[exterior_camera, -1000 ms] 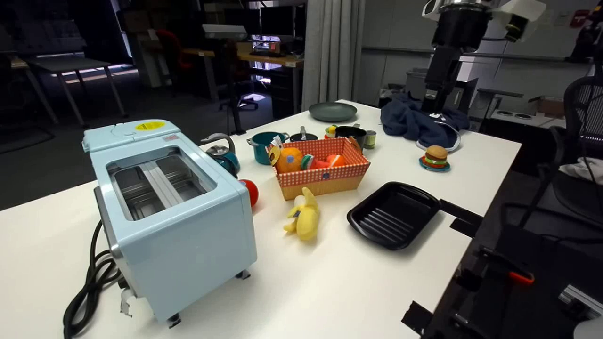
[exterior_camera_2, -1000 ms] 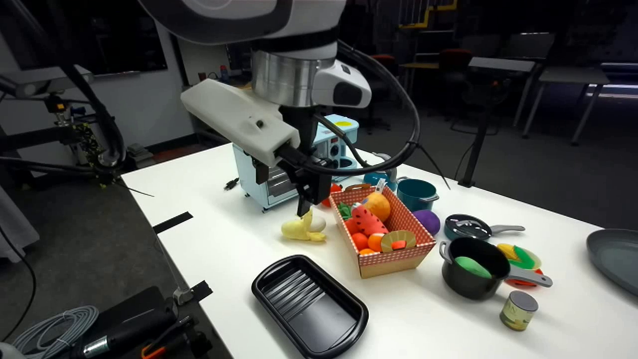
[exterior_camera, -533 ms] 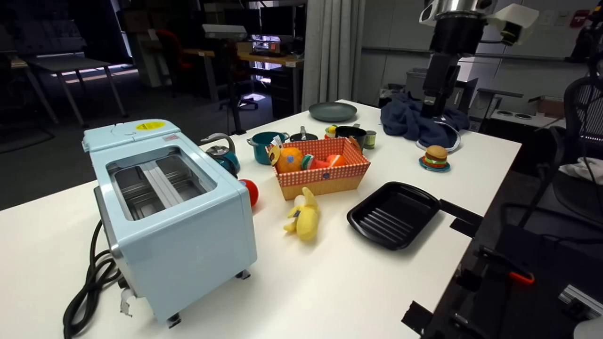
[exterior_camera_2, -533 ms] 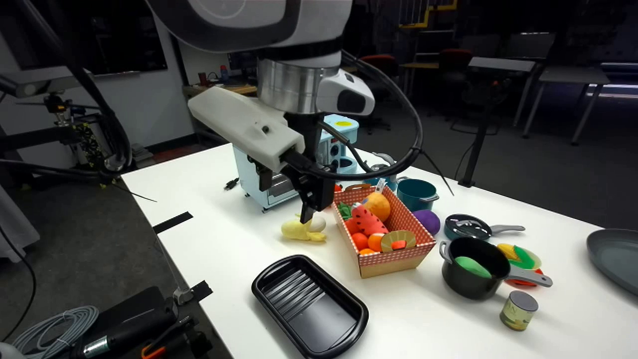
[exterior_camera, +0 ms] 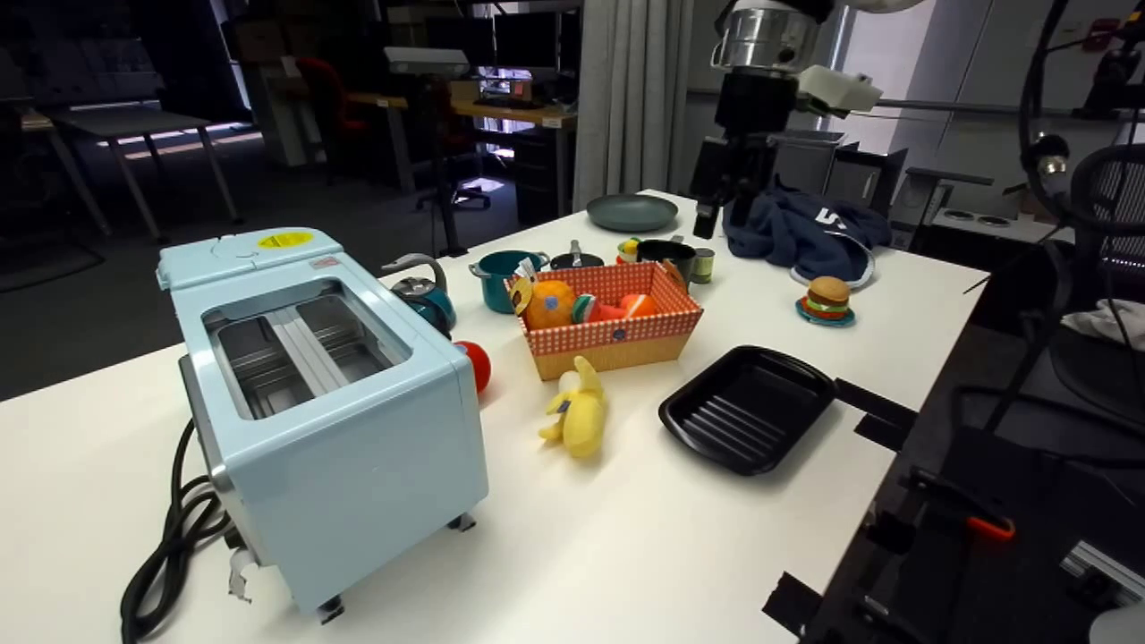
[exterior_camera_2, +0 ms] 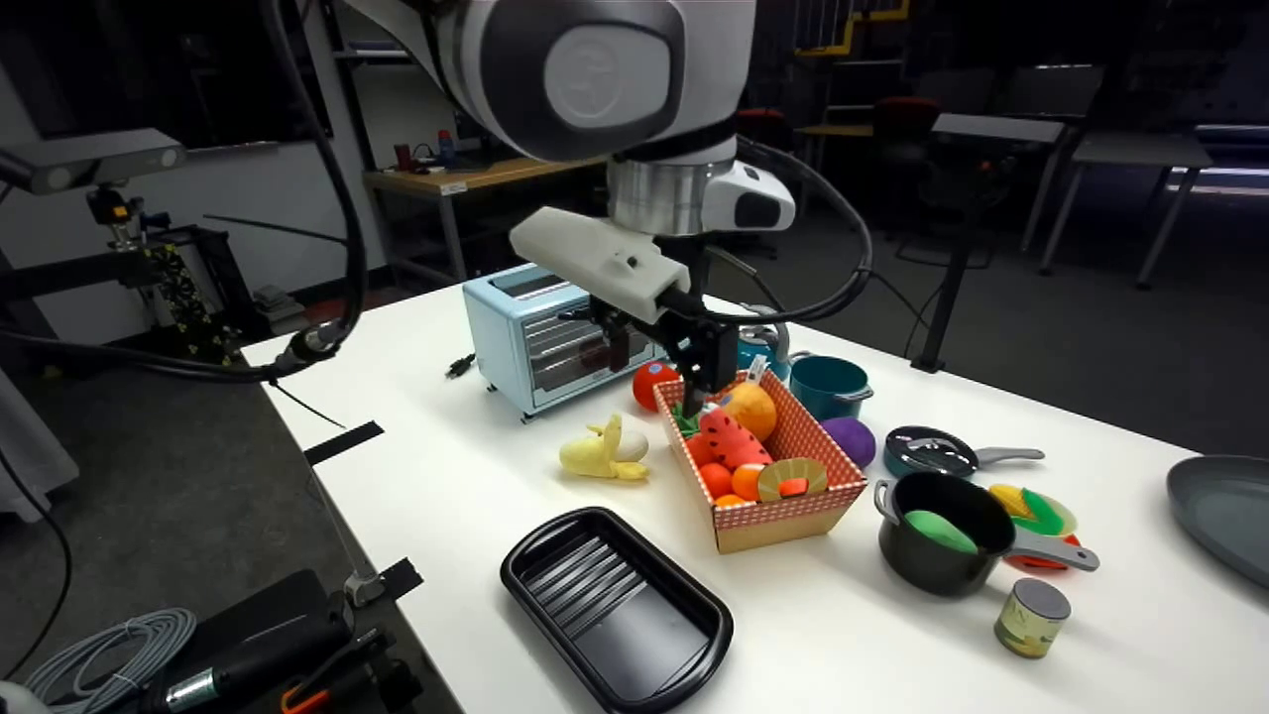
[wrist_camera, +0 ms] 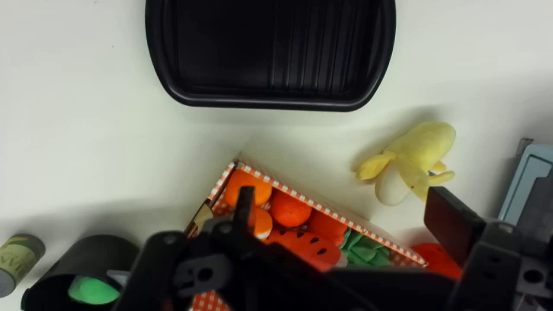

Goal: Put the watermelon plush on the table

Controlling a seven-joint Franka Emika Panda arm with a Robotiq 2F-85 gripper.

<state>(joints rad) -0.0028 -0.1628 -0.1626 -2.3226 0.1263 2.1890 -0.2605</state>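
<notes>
The watermelon plush (exterior_camera_2: pixel 734 441), a red wedge with black seeds, lies in the red-checked basket (exterior_camera_2: pixel 773 535) among other plush fruit. It also shows in an exterior view (exterior_camera: pixel 601 312) and in the wrist view (wrist_camera: pixel 304 246), where the gripper's body hides part of it. The basket stands on the white table (exterior_camera: pixel 644 546). My gripper (wrist_camera: pixel 343 198) is open with nothing between its fingers. In the wrist view the basket lies below the fingers, spanning the gap between them. In both exterior views the gripper (exterior_camera: pixel 723 217) is above table height; it also shows here (exterior_camera_2: pixel 654 382).
A black tray (exterior_camera_2: pixel 625 605) and a peeled banana plush (exterior_camera_2: pixel 595 456) lie near the basket. A light blue toaster oven (exterior_camera: pixel 358 501), a teal pot (exterior_camera_2: pixel 831 385), a black pot (exterior_camera_2: pixel 942 575) and a can (exterior_camera_2: pixel 1031 620) stand around. A dark cloth (exterior_camera: pixel 796 237) lies at the table's end.
My arm has swung towards the basket; in an exterior view it moved left, in another right and slightly down. The basket and its contents have not moved.
</notes>
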